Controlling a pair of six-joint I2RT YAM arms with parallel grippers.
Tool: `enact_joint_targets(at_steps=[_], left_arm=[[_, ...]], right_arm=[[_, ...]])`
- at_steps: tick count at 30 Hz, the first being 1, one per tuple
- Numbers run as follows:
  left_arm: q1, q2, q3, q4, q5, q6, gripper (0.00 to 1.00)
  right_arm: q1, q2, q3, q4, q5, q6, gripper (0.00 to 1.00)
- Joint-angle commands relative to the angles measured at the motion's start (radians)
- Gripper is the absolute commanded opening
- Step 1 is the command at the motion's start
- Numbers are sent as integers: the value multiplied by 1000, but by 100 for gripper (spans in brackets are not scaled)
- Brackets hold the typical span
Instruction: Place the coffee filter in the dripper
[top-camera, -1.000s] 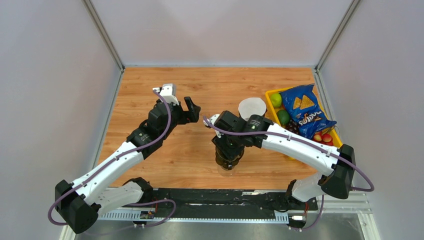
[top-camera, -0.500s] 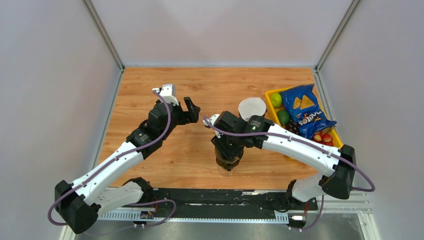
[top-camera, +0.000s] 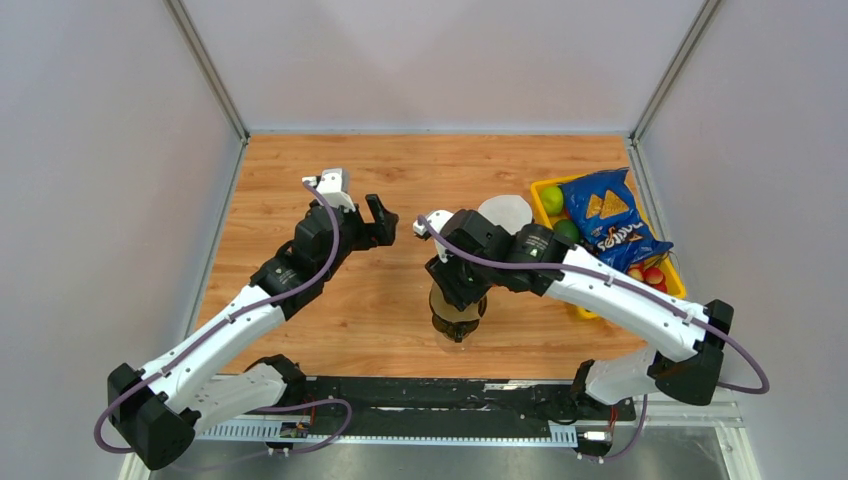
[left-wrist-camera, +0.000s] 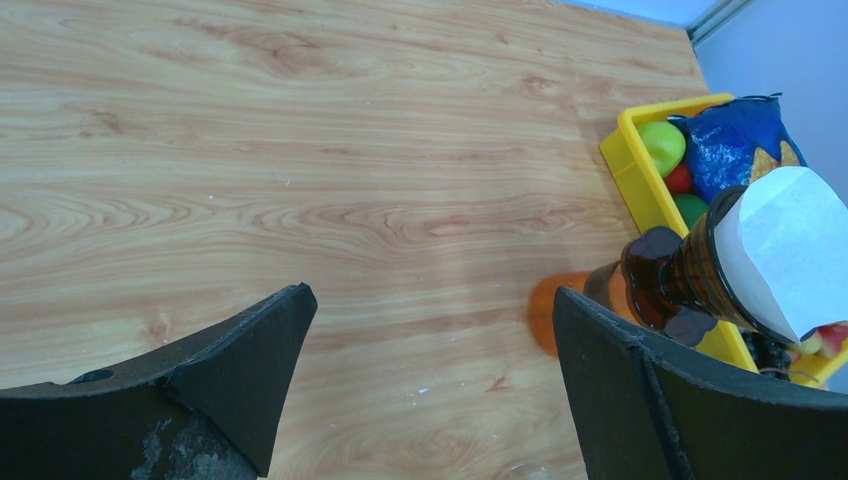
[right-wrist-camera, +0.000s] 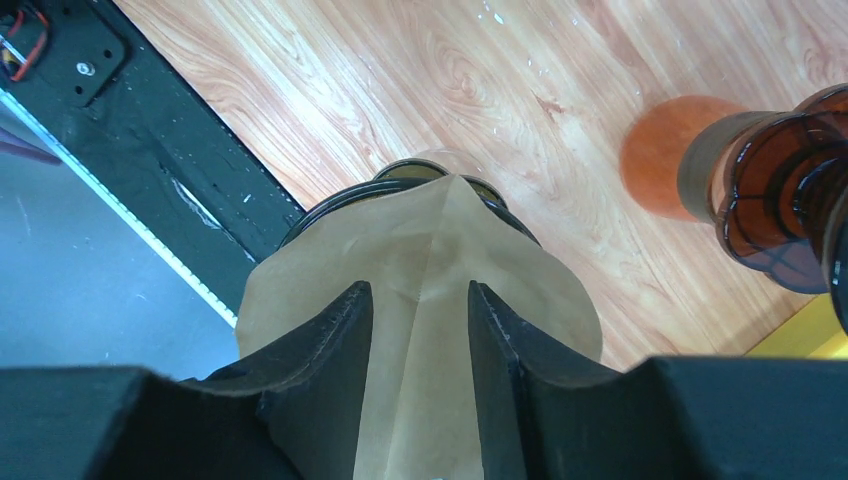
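A brown paper coffee filter (right-wrist-camera: 430, 230) sits opened in the dark dripper (right-wrist-camera: 325, 207) near the table's front edge. In the top view the filter (top-camera: 455, 306) shows tan inside the dripper (top-camera: 457, 327). My right gripper (right-wrist-camera: 420, 325) hangs straight above it, jaws apart, with the filter's crease showing in the gap between them. In the top view the right gripper (top-camera: 458, 292) is just over the dripper. My left gripper (left-wrist-camera: 430, 380) is open and empty above bare wood, left of the dripper (top-camera: 384, 216).
A second amber dripper holding a white filter (top-camera: 504, 214) stands behind, also in the left wrist view (left-wrist-camera: 785, 250) and right wrist view (right-wrist-camera: 790, 195). A yellow tray (top-camera: 545, 187) with a blue chip bag (top-camera: 605, 220) and fruit sits at the right. The black base rail (right-wrist-camera: 150, 130) lies close in front.
My right arm has drawn back and up from the dripper, and the tan filter now shows in it. My left arm has barely moved.
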Motion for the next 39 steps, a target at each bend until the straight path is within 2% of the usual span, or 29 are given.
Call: enact_joint_targets(at_steps=[1, 6, 9, 11, 13, 17, 19, 23, 27, 30, 35, 39], left_arm=[[5, -21, 44, -5, -14, -9, 100], [6, -22, 47, -7, -14, -8, 100], [6, -24, 47, -10, -20, -5, 100], [5, -25, 48, -11, -29, -3, 100], [5, -24, 48, -14, -40, -1, 100], [15, -6, 57, -26, -60, 11, 100], [29, 2, 63, -43, -75, 11, 100], [83, 7, 59, -62, -81, 2, 100], [129, 12, 59, -88, -117, 6, 100], [160, 12, 52, -102, -147, 1, 100], [196, -9, 40, -153, -184, -11, 100], [214, -37, 26, -197, -233, -15, 100]], right_arm=[[7, -52, 64, -4, 12, 0, 43], [7, -76, 136, 2, 49, 7, 47], [-4, -94, 173, 13, 203, 26, 53], [-39, -110, 186, 27, 329, 49, 66], [-121, -143, 160, 87, 408, 83, 77], [-444, -192, 41, 218, 355, 141, 99], [-583, -202, -11, 261, 360, 174, 100], [-867, -241, -166, 407, 273, 186, 100], [-1076, -271, -310, 524, 211, 243, 100], [-1112, -302, -380, 575, 237, 254, 100], [-1112, -357, -457, 618, 390, 270, 100], [-1112, -414, -511, 672, 421, 275, 100]])
